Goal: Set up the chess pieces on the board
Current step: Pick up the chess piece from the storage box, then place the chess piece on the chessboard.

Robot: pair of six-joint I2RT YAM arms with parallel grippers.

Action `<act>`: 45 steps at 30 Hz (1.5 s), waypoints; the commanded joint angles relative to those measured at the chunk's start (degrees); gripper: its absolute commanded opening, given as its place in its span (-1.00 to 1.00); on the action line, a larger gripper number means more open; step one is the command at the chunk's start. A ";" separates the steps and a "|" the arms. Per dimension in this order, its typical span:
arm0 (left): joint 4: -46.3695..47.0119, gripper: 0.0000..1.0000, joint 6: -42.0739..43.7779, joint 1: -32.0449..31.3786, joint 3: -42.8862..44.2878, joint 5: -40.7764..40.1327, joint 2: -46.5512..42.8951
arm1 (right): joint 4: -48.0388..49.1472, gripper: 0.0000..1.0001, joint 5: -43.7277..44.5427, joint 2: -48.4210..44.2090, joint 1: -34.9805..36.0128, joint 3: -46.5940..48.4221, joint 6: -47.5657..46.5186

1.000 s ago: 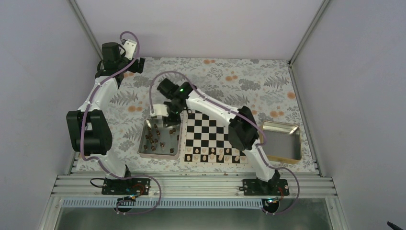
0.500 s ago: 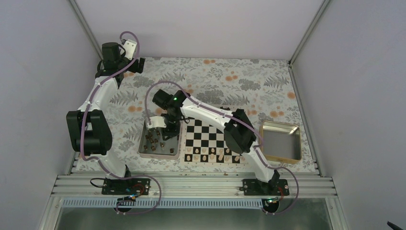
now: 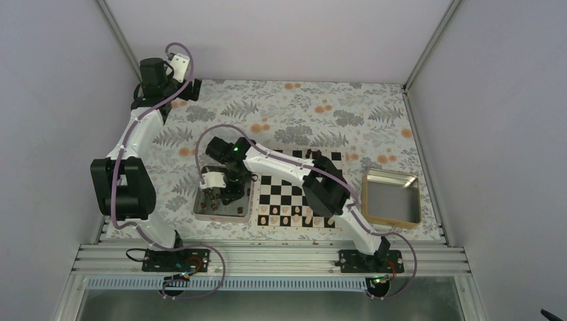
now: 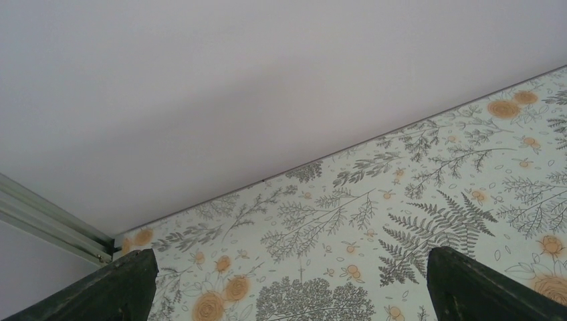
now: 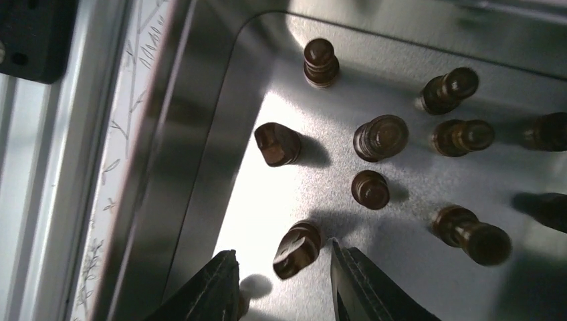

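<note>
Standing along the nearest rows of the board (image 3: 289, 190), the cream pieces (image 3: 287, 215) line the edge closest to the arm bases. The board itself lies at the middle of the table on a floral cloth (image 3: 321, 114). Just to its left, touching or almost touching its wooden border (I cannot tell which), sits a metal tray (image 3: 198, 212). Most of the dark brown chess pieces (image 5: 380, 137) are in that tray, scattered over its shiny floor, some upright and some tipped over. The right arm reaches across the board, so that the right gripper (image 5: 282, 264) hangs low inside the tray near one of its rounded corners, pointing down. Its jaws are partly apart and straddle a tilted piece (image 5: 297, 249): one finger is very close to the piece, the other stands off with bare metal showing between — nothing is clamped or lifted. To the board's right, apart from it, lies a second tray (image 3: 392, 221) with a gold-toned rim. Farthest off, the left arm stretches to the back left corner of the table. There the left gripper (image 4: 291, 267) is spread to its widest and holds nothing — its fingers (image 4: 127, 284) frame only cloth and the pale wall (image 4: 234, 87) behind.
</note>
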 commanded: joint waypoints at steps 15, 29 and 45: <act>-0.99 1.00 -0.50 -0.02 1.01 0.60 -2.88 | 3.42 -0.42 3.06 4.50 1.26 -1.54 2.99; -0.70 1.00 -0.52 -0.02 0.80 0.52 -2.82 | 0.70 -0.90 4.05 -2.17 -1.77 -0.16 2.77; -0.76 1.00 -0.12 -0.24 2.01 -1.69 0.58 | -2.87 -0.89 11.54 -19.00 -34.74 -1.12 0.61</act>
